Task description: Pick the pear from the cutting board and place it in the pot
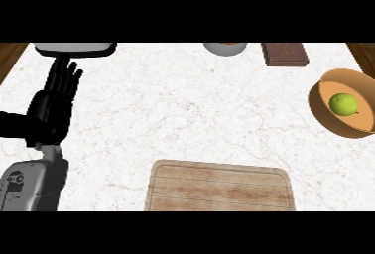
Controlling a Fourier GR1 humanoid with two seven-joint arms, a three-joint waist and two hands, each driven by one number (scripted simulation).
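Pear (343, 104), small and yellow-green, sits inside the pot (321, 110) at the right edge of the frame, not on the cutting board; judged from this, the placing looks done.

Nearest, at bottom centre, lies the cutting board (219, 186), a pale wooden slab with rounded corners. At the lower left the left forearm (33, 186) comes in from the bottom edge. Above it, at mid left, the left hand (55, 104) shows with its fingers straight and pointing up the frame. It is released, holds nothing and is at rest, well apart from both board and pot. The right hand shows nowhere.

The white marbled counter (183, 99) spreads between them. At mid right the pot, orange-brown and round, holds the pear near the middle of its floor.

The pear would likely handle as a light, stiff thing with smooth skin and a rounded body that may roll or slip. If it needed taking again, the widest part of its body looks the best place, thumb on one side and fingers opposite, coming from above past the pot's rim.

Farthest, along the top: a white-topped object (75, 48) at upper left, a grey bowl (225, 48) at top centre, and a brown block (284, 53) to its right.
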